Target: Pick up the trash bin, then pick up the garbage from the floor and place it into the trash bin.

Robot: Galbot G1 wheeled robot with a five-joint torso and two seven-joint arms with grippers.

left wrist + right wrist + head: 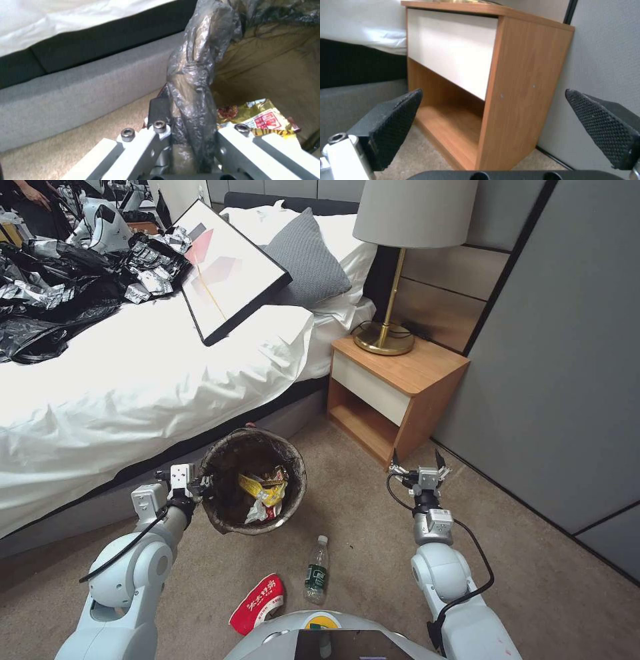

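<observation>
Two claws: left claw (202,486) clamps the trash bin (293,483) rim, its wrist view showing wrappers inside; right claw (420,463) gapes wide

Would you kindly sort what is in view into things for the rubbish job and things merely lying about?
For the job: trash bin clamped by left hand; clear bottle; red-and-white packet; open right hand.
Lying about: lamp; nightstand; framed picture; grey pillow; black sacks.

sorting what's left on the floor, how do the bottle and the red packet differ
The clear plastic bottle is see-through with a green label and white cap; the red-and-white snack packet is opaque, red with white lettering. The bottle is a rigid cylinder lying on its side; the packet is flat and crumpled. Both lie on the carpet near the robot's base, outside the trash bin.
</observation>
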